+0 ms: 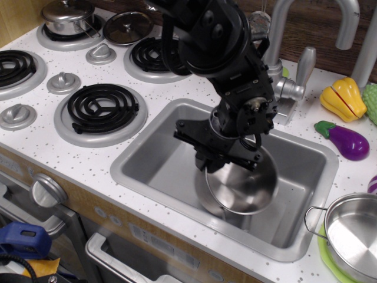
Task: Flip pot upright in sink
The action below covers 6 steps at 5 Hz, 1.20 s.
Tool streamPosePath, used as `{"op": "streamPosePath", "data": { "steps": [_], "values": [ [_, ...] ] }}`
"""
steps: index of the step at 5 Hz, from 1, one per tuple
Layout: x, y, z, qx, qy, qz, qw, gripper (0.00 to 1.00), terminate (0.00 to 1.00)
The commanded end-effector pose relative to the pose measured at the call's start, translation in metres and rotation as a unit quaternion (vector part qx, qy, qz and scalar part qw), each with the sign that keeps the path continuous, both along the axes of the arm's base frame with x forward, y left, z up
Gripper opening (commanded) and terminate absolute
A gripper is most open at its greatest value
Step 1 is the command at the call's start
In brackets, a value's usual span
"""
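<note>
The shiny steel pot (238, 186) is in the grey sink (159, 159), tilted with its open mouth facing up and toward the camera, so its mirror-like inside shows. My black gripper (215, 154) is shut on the pot's far-left rim and holds it just above or on the sink floor; I cannot tell which. The arm comes down from the back and hides the pot's far wall.
A wide shallow steel pan (353, 233) sits on the counter at the right front. A faucet (288, 65) stands behind the sink. Toy eggplant (346, 140) and yellow pepper (343, 97) lie to the right. Stove burners (101, 107) and a small lidded pot (68, 16) are at the left.
</note>
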<state>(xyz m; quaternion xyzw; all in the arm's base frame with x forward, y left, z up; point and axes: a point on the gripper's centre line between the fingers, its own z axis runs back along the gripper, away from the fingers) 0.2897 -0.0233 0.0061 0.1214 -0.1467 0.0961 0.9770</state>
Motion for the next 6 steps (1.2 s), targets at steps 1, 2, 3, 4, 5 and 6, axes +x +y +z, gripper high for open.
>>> {"op": "streamPosePath", "data": {
  "steps": [1,2,3,4,5,6],
  "values": [
    [0.0082,0.0037,0.0169,-0.01,-0.032,-0.011,0.9994,0.0,0.0],
    [0.0078,0.0063,0.0164,-0.019,-0.034,-0.037,0.9986,1.0,0.0],
    [0.0078,0.0063,0.0164,-0.019,-0.034,-0.037,0.9986,1.0,0.0],
    [0.0078,0.0063,0.0164,-0.019,-0.034,-0.037,0.9986,1.0,0.0],
    [0.0078,0.0063,0.0164,-0.019,-0.034,-0.037,0.9986,1.0,0.0],
    [0.0078,0.0063,0.0164,-0.019,-0.034,-0.037,0.9986,1.0,1.0]
  ]
}}
